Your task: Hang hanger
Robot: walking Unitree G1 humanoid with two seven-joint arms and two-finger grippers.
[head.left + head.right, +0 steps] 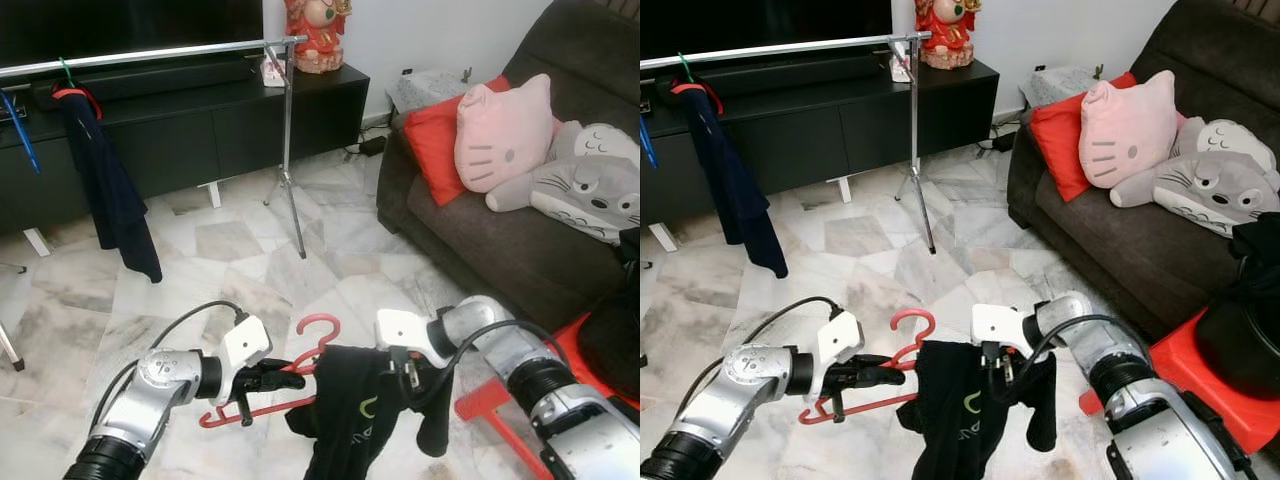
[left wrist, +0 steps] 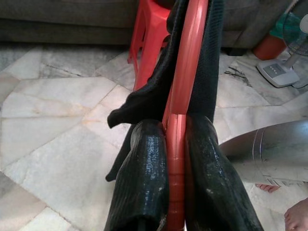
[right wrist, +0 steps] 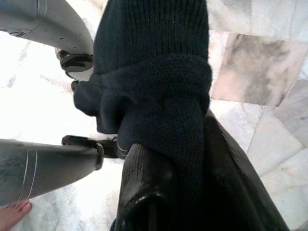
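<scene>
Left gripper (image 1: 262, 380), fingers closed on the arm of a red hanger (image 1: 300, 372), holds it low over the marble floor (image 1: 230, 255) while the right gripper (image 1: 405, 372), pinched shut on a bunched black garment (image 1: 350, 415), steadies the cloth draped over the hanger's far side. By the look of it, the hanger is only half dressed and its bare arm must still go into the garment before carrying: the hook must be raised and brought well forward to the silver rail (image 1: 150, 52), where a dark garment (image 1: 105, 185) already hangs. The hanger is thin plastic, its curved hook upright and free of cloth.
</scene>
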